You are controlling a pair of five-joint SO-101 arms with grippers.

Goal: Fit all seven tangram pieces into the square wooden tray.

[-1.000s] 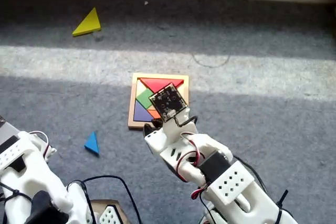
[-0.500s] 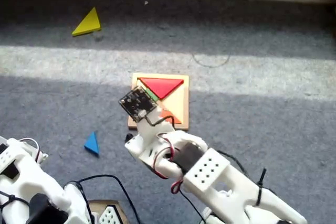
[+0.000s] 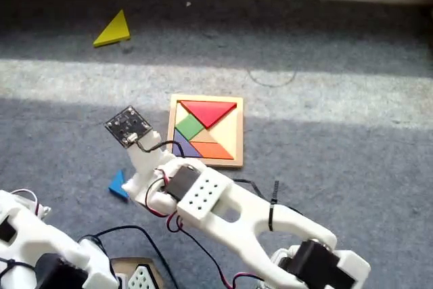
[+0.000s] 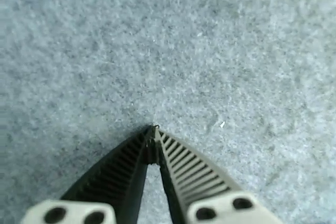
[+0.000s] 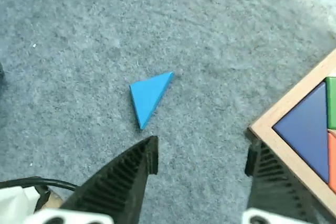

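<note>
Blue triangle (image 5: 148,97) lies on grey carpet (image 5: 79,30) near the wooden tray (image 5: 278,136). The right gripper (image 5: 202,165) hangs over it, fingers spread. The left gripper (image 4: 153,136) has its fingers pressed together, seemingly empty.

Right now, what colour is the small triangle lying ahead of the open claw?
The small triangle is blue, clearest in the right wrist view.

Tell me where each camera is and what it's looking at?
High view: up above, looking down on carpet, tray, left arm, right arm.
Left wrist view: on the left arm, facing bare carpet; its shut fingers show.
Right wrist view: on the right arm, facing the blue triangle; its open fingers show.
Shared: high and right wrist views both show the blue triangle and tray.
</note>
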